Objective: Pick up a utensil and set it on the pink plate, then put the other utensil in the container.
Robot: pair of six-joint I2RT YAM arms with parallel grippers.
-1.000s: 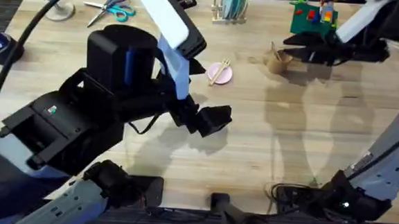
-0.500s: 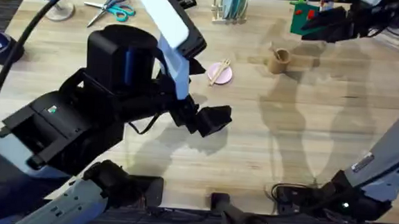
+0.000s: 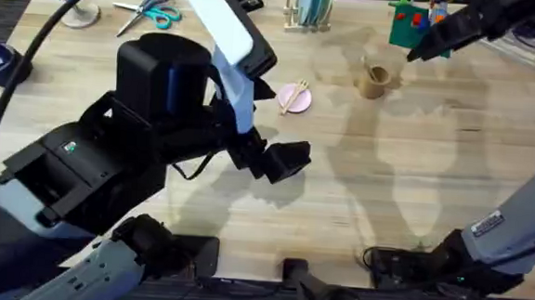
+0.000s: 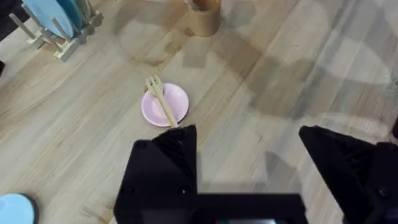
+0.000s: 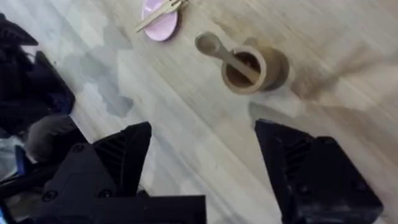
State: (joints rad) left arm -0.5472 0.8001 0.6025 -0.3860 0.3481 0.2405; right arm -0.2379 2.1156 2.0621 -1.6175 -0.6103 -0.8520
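The wooden fork [image 4: 161,101] lies across the pink plate [image 4: 176,107], which also shows from overhead [image 3: 294,98]. The spoon [image 5: 216,47] leans in the tan container [image 5: 267,65], its bowl end sticking out over the rim. From overhead the container [image 3: 374,80] stands right of the plate. My right gripper [image 5: 202,155] hangs open and empty above the table, back from the container, and shows from overhead [image 3: 421,50] to its far right. My left gripper [image 4: 249,155] is open and empty, on the near side of the plate [image 3: 286,159].
A dish rack with blue plates [image 3: 311,8] stands at the back, with scissors [image 3: 151,8] to its left and a green and red toy [image 3: 420,20] at the back right. A light blue plate [image 4: 12,208] lies apart on the table.
My right gripper has drawn away from the container, up and toward the far right. The spoon stays in the container. The left arm has not moved.
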